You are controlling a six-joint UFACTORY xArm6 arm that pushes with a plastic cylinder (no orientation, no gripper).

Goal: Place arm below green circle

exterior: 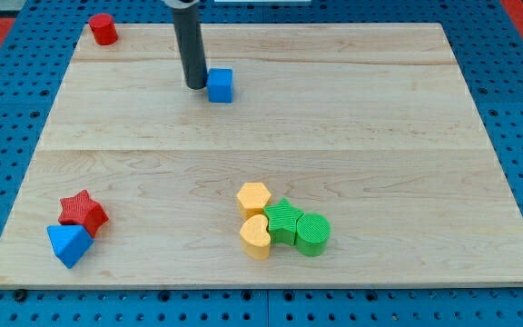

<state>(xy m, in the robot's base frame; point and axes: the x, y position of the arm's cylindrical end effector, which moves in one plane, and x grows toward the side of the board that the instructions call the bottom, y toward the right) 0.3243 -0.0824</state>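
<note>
The green circle (313,233) is a short green cylinder near the view's bottom, right of centre. It touches a green star-shaped block (283,221) on its left. My tip (195,86) is the lower end of the dark rod, far up the board near the view's top. It stands just left of a blue cube (221,85), close to it or touching it. The tip is well above and to the left of the green circle.
A yellow hexagon (254,198) and a yellow heart (256,238) sit left of the green star. A red star (83,212) and a blue triangle (69,244) lie at the bottom left. A red cylinder (103,29) stands at the top left corner of the wooden board (379,136).
</note>
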